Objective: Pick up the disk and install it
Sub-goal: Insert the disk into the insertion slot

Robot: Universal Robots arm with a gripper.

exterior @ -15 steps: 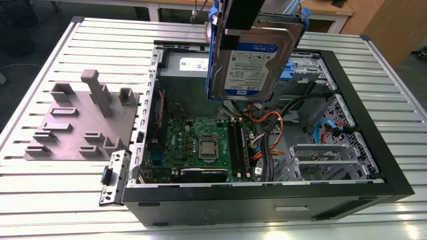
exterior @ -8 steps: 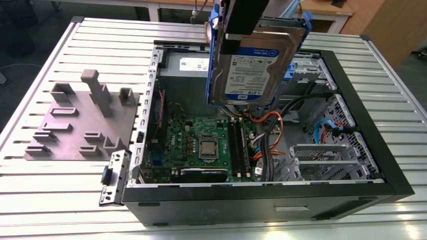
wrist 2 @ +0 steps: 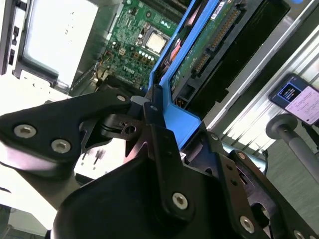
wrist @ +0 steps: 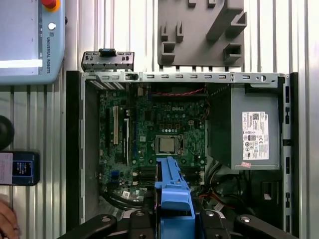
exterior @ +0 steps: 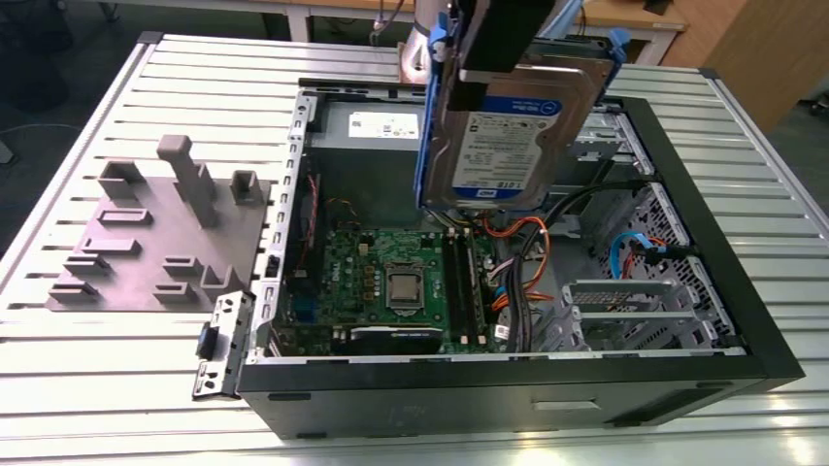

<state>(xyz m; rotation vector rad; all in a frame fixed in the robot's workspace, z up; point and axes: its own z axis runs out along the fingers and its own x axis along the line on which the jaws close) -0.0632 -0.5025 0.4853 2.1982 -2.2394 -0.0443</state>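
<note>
I have the black gripper (wrist 2: 149, 112) clamped on the blue plastic carrier frame of the disk (exterior: 499, 136), a flat silver-grey metal hard drive with a white label and blue band. In the exterior view the disk hangs upright on edge, label facing the camera, held clear above the open black computer case (exterior: 518, 388) lying on its side on the ribbed metal tabletop (exterior: 116, 388). Its lower edge is over the far middle of the case interior.

Below the disk I see the green motherboard (exterior: 388, 282) with its square processor socket (wrist: 168, 144). Orange, red and black cable bundles (exterior: 518, 243) lie just under and to the exterior view's right of the disk's lower edge. Farther to that right sits a perforated grey metal drive cage (exterior: 635, 311), with a blue cable (exterior: 635, 248) near it. A grey metal power supply box (wrist: 251, 127) with a white label sits in the far corner of the case.

Outside the case, on the exterior view's left, a grey plastic fixture plate (exterior: 155, 243) with upright blocks rests on the tabletop, well apart from the disk. A small grey metal bracket (exterior: 220, 345) lies just beside the case's near left corner. In the first wrist view a person's hand (wrist: 7, 219) shows at the frame edge.
</note>
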